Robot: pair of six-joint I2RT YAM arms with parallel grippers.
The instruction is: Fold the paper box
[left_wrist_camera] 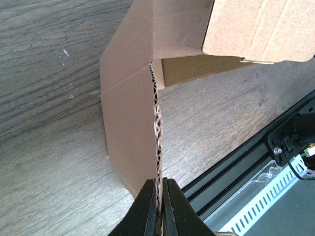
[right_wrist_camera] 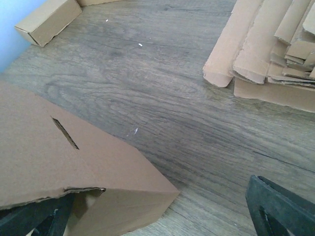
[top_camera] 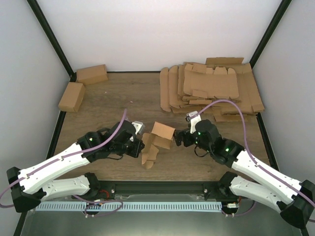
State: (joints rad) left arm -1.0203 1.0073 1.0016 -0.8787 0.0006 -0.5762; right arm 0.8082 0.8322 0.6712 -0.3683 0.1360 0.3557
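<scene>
A wood-grain tabletop point(top_camera: 123, 98) is filling the middle of the overhead view, with pale walls standing round it. Two white-and-black robot arms are reaching in from the bottom edge: the left arm point(top_camera: 54, 167) from the lower left corner, the right arm point(top_camera: 261, 169) from the lower right. A loose pile of flat brown cardboard blanks point(top_camera: 211, 86) is lying in the upper right of the frame, the sheets overlapping and fanning out. Two closed brown cardboard boxes are sitting in the upper left, one point(top_camera: 92, 74) against the back wall, the other point(top_camera: 71, 96) just below and beside it.

The half-folded brown cardboard paper box point(top_camera: 157, 141) is sitting between the two arms, a little below the centre of the overhead view. Its boxy part is tilting up toward the right, and loose flaps are hanging toward the lower left. The left gripper point(top_camera: 139, 143) is meeting it from the left. In the left wrist view its two black fingers point(left_wrist_camera: 147, 211) are pinching together on the raw corrugated edge of one flap, which is running up the middle of the frame.

The right gripper point(top_camera: 178, 138) is sitting just right of the paper box with its fingers spread wide. In the right wrist view one dark finger point(right_wrist_camera: 37, 219) is showing at the lower left, under the box's open end. The other finger point(right_wrist_camera: 280, 209) is at the lower right, well apart from the cardboard. A narrow slot point(right_wrist_camera: 65, 132) is showing in the box's upper face.
</scene>
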